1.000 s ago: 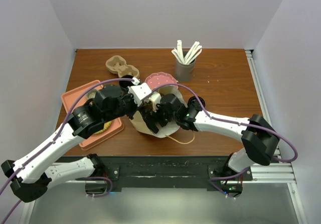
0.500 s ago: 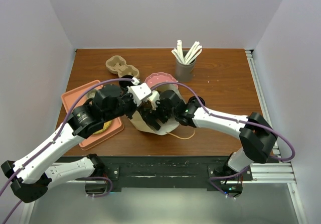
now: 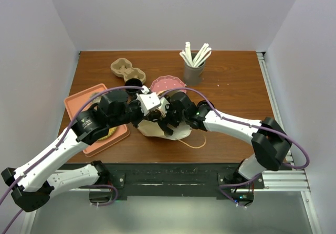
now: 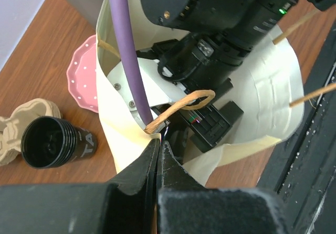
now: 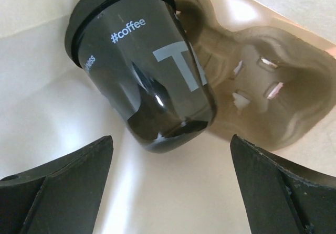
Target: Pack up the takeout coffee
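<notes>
The left hand (image 4: 157, 142) pinches shut on the rim of the bag (image 4: 273, 87) beside its twine handle (image 4: 184, 100). The right hand (image 5: 169, 139) reaches inside the bag, fingers (image 5: 52, 192) spread wide, holding nothing; a black cup (image 5: 142, 61) lies tilted there on a carrier (image 5: 262, 66). Farther back on the desk (image 3: 236, 82) sit a second cup (image 4: 50, 142), a pink plate (image 3: 167, 82) and another carrier (image 3: 123, 67).

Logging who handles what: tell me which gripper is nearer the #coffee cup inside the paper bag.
Right. The right gripper is inside the paper bag, open, right at the coffee cup. The left gripper is up at the bag's rim, shut on its edge.
</notes>
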You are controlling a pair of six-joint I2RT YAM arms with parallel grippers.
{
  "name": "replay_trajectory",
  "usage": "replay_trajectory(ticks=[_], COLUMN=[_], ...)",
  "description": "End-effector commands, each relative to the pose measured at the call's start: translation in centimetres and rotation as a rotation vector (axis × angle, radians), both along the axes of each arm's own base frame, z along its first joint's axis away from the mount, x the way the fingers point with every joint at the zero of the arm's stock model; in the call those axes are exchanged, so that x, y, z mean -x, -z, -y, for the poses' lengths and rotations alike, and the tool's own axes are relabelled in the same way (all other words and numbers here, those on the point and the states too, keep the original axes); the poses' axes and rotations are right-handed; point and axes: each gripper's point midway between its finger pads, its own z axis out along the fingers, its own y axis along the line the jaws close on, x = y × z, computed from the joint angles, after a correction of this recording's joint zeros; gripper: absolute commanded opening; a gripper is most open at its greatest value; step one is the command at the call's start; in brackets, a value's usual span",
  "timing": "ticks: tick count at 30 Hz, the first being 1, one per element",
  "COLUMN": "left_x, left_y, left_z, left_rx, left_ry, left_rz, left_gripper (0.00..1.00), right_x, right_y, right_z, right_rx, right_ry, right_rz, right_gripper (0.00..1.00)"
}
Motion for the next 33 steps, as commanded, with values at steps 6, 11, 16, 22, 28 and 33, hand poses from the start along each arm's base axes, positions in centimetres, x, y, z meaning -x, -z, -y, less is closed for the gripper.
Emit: replay_trajectory(ticks=[6,11,16,22,28,33], left_x=[-0.3,-0.4,-0.6,-0.9,-0.6,-0.1], left_y=[-2.9,-2.5,-1.9,-1.4,-1.5,-1.8], left_z=[1.9,1.5,1.1,0.0,-0.2,0.4], left_rx=[0.129,0.103,0.091,0.063,0.079,0.107], left_ry=[0.029,0.018,-0.010,-0.046,-0.034,-0.006], left_rz=[0.083,0.084,0.080,0.097,0.112,0.100], left_gripper=[0.00,0.00,0.00,0.00,0.00,0.00], right_x=[1.6,2.5,3.3,3.3,2.5,2.3], right_y=[-2.8,-3.4,-4.2,-4.6,-4.8,-3.8], right_z=[-2.0,-3.4,-3.7,-2.5,-2.1,-2.6], right_rx=[-0.083,-0.131,-0.217,-0.227,-0.222,-0.185], right_ry=[-0.207,-0.130,-0.067,-0.084,-0.118,-0.144], right_rz=[0.166,-0.030,-0.105,-0.012,0.102,0.092], right_gripper=[0.96,0.90,0.94,0.93,0.92,0.93])
